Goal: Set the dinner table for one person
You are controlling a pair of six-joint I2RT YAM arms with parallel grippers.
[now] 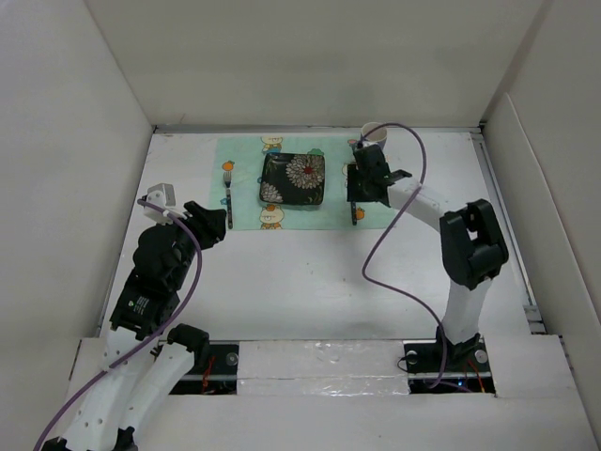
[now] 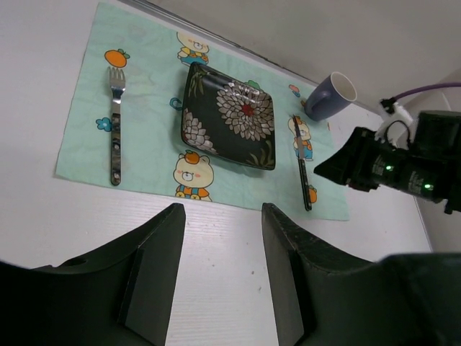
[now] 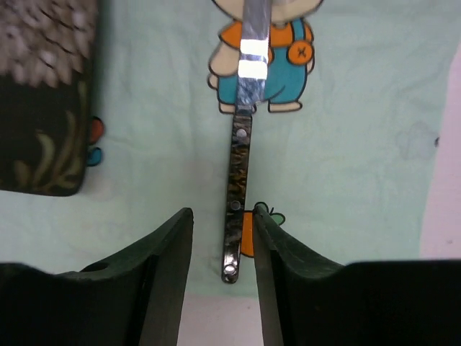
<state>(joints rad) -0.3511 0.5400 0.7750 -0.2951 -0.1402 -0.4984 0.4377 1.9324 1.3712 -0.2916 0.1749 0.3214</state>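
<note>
Right hand (image 3: 223, 234) spread, straddling knife (image 3: 238, 166) handle on mat (image 3: 360, 108), apparently not touching.

A mint-green cartoon-print mat (image 2: 144, 108) lies flat with a dark square plate (image 2: 227, 115), patterned with white flowers, at its centre. A fork (image 2: 115, 137) rests on the mat to the plate's left, tines pointing away, and a dark-handled knife (image 2: 303, 173) lies parallel on the plate's right. A purple mug (image 2: 328, 97) with a white interior stands upright at the mat's far right corner, with plain white walls (image 1: 319, 56) enclosing the scene.
</note>
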